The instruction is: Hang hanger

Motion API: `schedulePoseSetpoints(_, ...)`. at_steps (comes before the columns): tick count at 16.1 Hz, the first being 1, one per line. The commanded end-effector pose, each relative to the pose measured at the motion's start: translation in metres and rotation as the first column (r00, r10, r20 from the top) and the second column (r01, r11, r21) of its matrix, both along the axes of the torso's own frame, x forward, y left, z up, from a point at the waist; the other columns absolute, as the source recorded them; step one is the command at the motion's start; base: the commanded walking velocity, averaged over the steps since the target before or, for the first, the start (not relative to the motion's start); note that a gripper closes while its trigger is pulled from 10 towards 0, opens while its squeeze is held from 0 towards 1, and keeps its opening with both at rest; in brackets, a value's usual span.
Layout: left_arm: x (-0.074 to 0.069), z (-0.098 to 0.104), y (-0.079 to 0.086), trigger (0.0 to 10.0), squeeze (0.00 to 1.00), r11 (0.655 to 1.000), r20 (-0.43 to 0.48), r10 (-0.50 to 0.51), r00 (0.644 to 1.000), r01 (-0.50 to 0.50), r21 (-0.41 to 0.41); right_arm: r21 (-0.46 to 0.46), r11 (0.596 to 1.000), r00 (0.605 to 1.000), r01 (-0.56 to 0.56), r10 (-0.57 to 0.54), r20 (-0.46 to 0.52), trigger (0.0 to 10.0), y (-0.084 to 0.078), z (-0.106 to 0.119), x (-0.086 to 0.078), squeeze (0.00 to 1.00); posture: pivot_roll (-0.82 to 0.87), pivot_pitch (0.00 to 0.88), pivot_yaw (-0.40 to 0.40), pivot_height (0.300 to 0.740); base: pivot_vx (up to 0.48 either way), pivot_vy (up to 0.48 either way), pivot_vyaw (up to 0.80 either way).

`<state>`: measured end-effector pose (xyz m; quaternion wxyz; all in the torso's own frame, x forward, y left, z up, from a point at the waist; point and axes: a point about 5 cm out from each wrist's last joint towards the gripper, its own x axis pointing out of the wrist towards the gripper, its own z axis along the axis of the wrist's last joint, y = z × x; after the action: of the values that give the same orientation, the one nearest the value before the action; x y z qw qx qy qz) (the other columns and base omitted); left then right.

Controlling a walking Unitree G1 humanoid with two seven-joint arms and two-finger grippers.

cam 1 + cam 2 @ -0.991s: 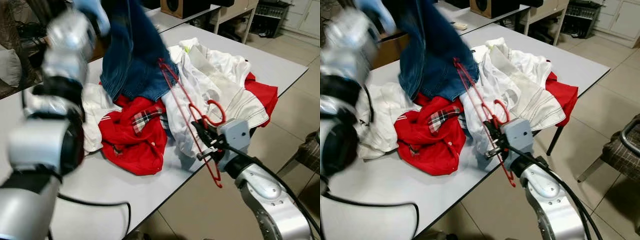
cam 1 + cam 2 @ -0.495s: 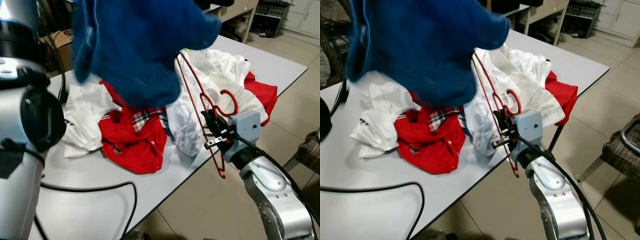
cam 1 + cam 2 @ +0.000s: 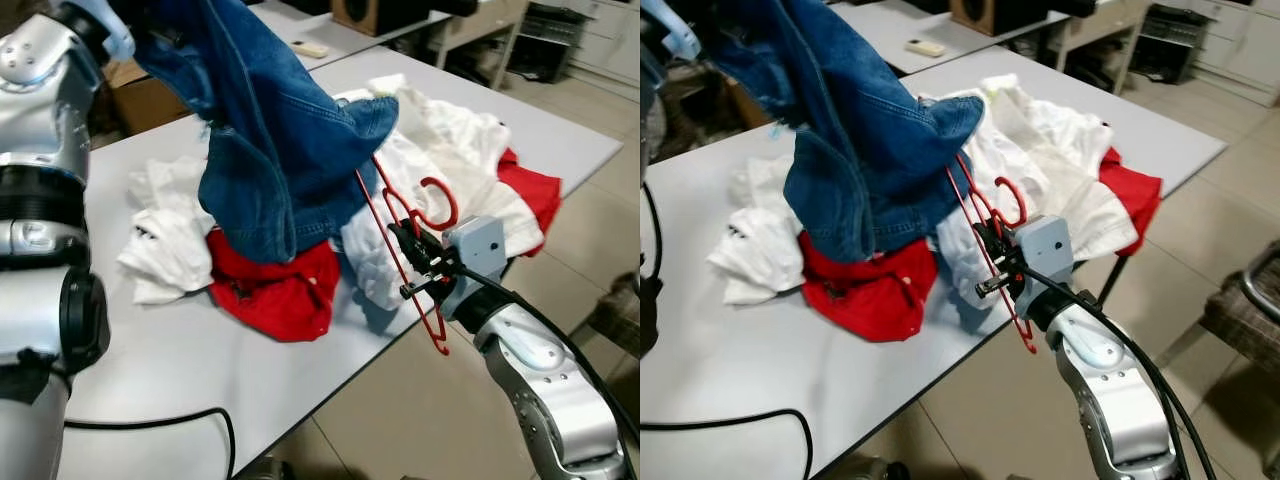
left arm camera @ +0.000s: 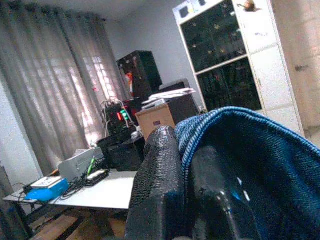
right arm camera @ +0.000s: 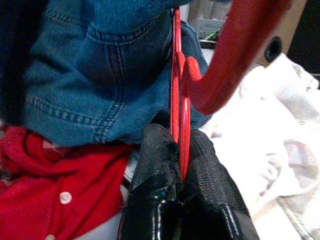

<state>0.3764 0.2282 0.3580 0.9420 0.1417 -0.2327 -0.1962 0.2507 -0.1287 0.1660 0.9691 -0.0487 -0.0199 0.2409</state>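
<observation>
**Red hanger pinched at the bench edge, jeans held high**

The right gripper (image 3: 415, 262) sits just off the near edge of the bench (image 3: 160, 360), its 2 black fingers (image 5: 165, 165) pressed together on the thin red wire of the hanger (image 3: 405, 235). The hanger stands tilted on edge: its hook (image 3: 440, 205) curls up above the gripper, 1 end of the frame runs up under the hem of the jeans (image 3: 280, 140), and the other end hangs below the bench edge. In the right wrist view the red wire passes straight between the 2 fingers, with denim and a red buttoned garment beyond.

The left gripper (image 4: 182, 165) is raised high at the robot's left, clamped on a fold of the jeans; the left wrist view shows blue denim squeezed between its fingers, with curtains and cabinets behind. The jeans hang down from it over the pile, their lower edge touching the clothes.

On the bench lies a heap of clothes: a red shirt (image 3: 280, 290) under the jeans, a crumpled white garment (image 3: 165, 230) to the left, a larger white shirt (image 3: 450, 170) to the right, and another red piece (image 3: 530, 190) at the far right edge. A black cable (image 3: 150, 420) loops across the near bench surface. A second bench (image 3: 320, 30) stands behind, carrying a small remote-like item.
</observation>
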Motion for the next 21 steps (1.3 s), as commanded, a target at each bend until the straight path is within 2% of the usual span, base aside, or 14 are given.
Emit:
schedulePoseSetpoints(1, -0.003, -0.012, -0.006, 0.0, 0.00, 0.993, -0.054, -0.041, 0.998, 0.046, 0.108, 0.000, 1.000, 1.000, 0.012, -0.012, 0.010, 10.0, 0.000, 0.005, 0.005, 0.00, -0.11, 0.000, 0.039, 0.740, 0.000, 0.000, 0.00)
schedulePoseSetpoints(2, -0.004, -0.017, -0.008, 0.0, 0.00, 0.990, -0.070, -0.047, 0.996, 0.056, 0.133, 0.000, 1.000, 1.000, 0.017, -0.017, 0.011, 10.0, -0.001, 0.005, 0.005, 0.00, -0.11, 0.000, 0.039, 0.740, 0.000, 0.000, 0.00)
schedulePoseSetpoints(3, -0.002, -0.032, -0.012, 0.0, 0.00, 0.978, -0.111, -0.017, 0.994, 0.040, 0.204, -0.004, 0.997, 0.997, 0.078, -0.078, 0.018, 10.0, -0.012, 0.007, 0.012, 0.00, -0.11, 0.000, 0.037, 0.740, 0.000, 0.000, 0.00)
schedulePoseSetpoints(5, 0.006, -0.045, -0.021, 0.0, 0.00, 0.986, -0.174, 0.000, 0.985, 0.029, 0.163, 0.026, 0.975, 0.975, 0.222, -0.223, 0.024, 10.0, -0.032, 0.011, 0.019, 0.00, -0.11, 0.000, 0.036, 0.740, 0.000, 0.000, 0.00)
schedulePoseSetpoints(7, 0.014, -0.063, -0.049, 0.0, 0.00, 0.991, -0.244, -0.051, 0.968, 0.079, 0.104, 0.113, 0.935, 0.940, 0.337, -0.341, 0.017, 10.0, -0.049, 0.017, 0.023, 0.00, -0.12, 0.000, 0.042, 0.740, 0.000, 0.000, 0.00)
schedulePoseSetpoints(9, 0.019, -0.096, -0.091, 0.0, 0.00, 0.981, -0.328, -0.100, 0.940, 0.149, 0.128, 0.175, 0.904, 0.917, 0.391, -0.399, 0.014, 10.0, -0.057, 0.023, 0.023, 0.00, -0.15, 0.000, 0.054, 0.740, 0.000, 0.000, 0.00)
schedulePoseSetpoints(10, 0.023, -0.118, -0.102, 10.0, 0.00, 0.983, -0.359, -0.037, 0.933, 0.099, 0.155, 0.172, 0.903, 0.916, 0.393, -0.401, 0.009, 10.0, -0.056, 0.022, 0.019, 0.00, -0.17, 0.000, 0.067, 0.740, 0.000, 0.000, 0.00)
schedulePoseSetpoints(11, 0.024, -0.125, -0.104, 10.0, 0.00, 0.984, -0.375, -0.019, 0.927, 0.084, 0.157, 0.169, 0.903, 0.916, 0.395, -0.401, 0.005, 10.0, -0.056, 0.021, 0.017, 0.00, -0.18, 0.000, 0.072, 0.740, 0.000, 0.000, 0.00)
schedulePoseSetpoints(12, 0.023, -0.131, -0.104, 10.0, 1.00, 0.985, -0.402, -0.034, 0.915, 0.099, 0.143, 0.162, 0.904, 0.916, 0.396, -0.402, 0.000, 10.0, -0.055, 0.020, 0.014, 0.00, -0.20, 0.000, 0.082, 0.740, 0.000, 0.000, 0.00)
schedulePoseSetpoints(13, 0.020, -0.133, -0.104, 10.0, 1.00, 0.985, -0.424, -0.065, 0.903, 0.127, 0.119, 0.157, 0.903, 0.915, 0.399, -0.404, -0.004, 10.0, -0.056, 0.019, 0.011, 0.00, -0.20, 0.000, 0.087, 0.740, 0.000, 0.000, 0.00)
schedulePoseSetpoints(16, -0.005, -0.119, -0.099, 10.0, 1.00, 0.956, -0.448, -0.240, 0.861, 0.289, 0.044, 0.150, 0.897, 0.909, 0.415, -0.415, -0.029, 10.0, -0.058, 0.016, 0.001, 0.00, -0.21, 0.000, 0.081, 0.740, 0.000, 0.000, 0.00)
schedulePoseSetpoints(17, -0.018, -0.116, -0.096, 10.0, 1.00, 0.935, -0.474, -0.258, 0.842, 0.342, 0.098, 0.148, 0.900, 0.912, 0.410, -0.408, -0.042, 10.0, -0.056, 0.015, 0.000, 0.00, -0.20, 0.000, 0.073, 0.740, 0.000, 0.000, 0.00)
schedulePoseSetpoints(19, -0.028, -0.114, -0.082, 10.0, 1.00, 0.904, -0.520, -0.191, 0.832, 0.356, 0.238, 0.148, 0.904, 0.915, 0.402, -0.399, -0.049, 10.0, -0.054, 0.014, 0.000, 0.00, -0.19, 0.000, 0.066, 0.740, 0.000, 0.000, 0.00)
schedulePoseSetpoints(21, -0.037, -0.108, -0.066, 10.0, 1.00, 0.878, -0.526, -0.178, 0.832, 0.375, 0.297, 0.149, 0.903, 0.916, 0.402, -0.398, -0.055, 10.0, -0.053, 0.014, 0.000, 0.00, -0.18, 0.000, 0.062, 0.740, 0.000, 0.000, 0.00)
